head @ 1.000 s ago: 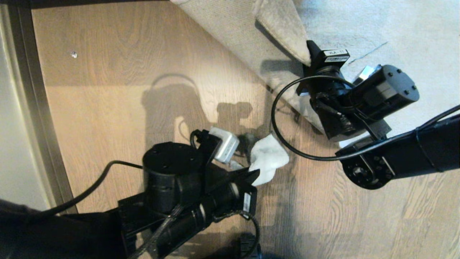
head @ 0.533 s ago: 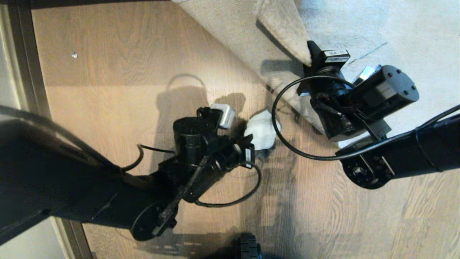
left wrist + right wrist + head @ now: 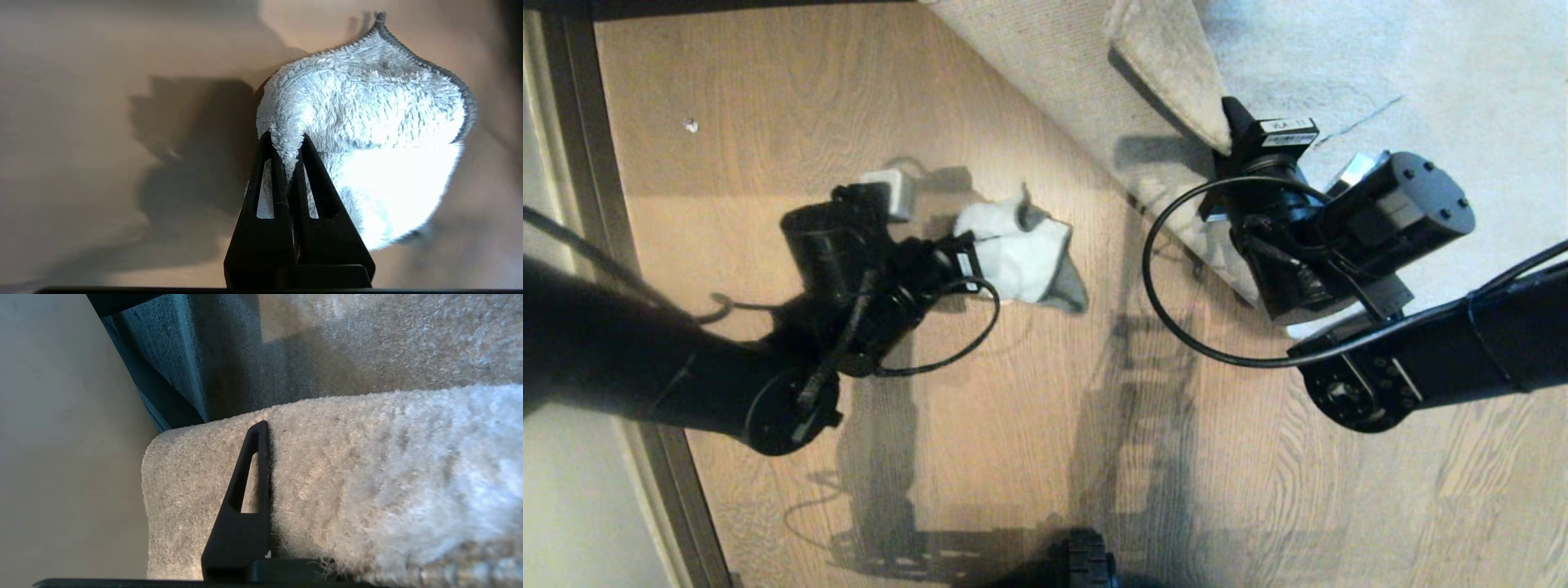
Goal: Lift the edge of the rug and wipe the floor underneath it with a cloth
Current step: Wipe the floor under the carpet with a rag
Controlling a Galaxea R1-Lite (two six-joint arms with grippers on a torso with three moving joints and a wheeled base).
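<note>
We see the left gripper (image 3: 291, 141) with its two black fingers (image 3: 269, 192) pressed together, pinching a fold of the cloth (image 3: 367, 122). The fluffy pale face of the cloth bulges beyond the fingertips, edged by a dark grey stitched border. Behind it lies the floor (image 3: 81, 122), light brown, carrying the gripper's dark shadow.

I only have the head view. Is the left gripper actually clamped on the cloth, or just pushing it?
Observer: Clamped. In the left wrist view the left gripper pinches a fold of the cloth between shut fingers.
Operator: And the right one on the rug?
Observer: The right gripper is shut on the rug edge; one finger lies on the pile, the other is hidden.
Operator: Anything under the lifted rug?
Observer: Only woven backing shows there.
</note>
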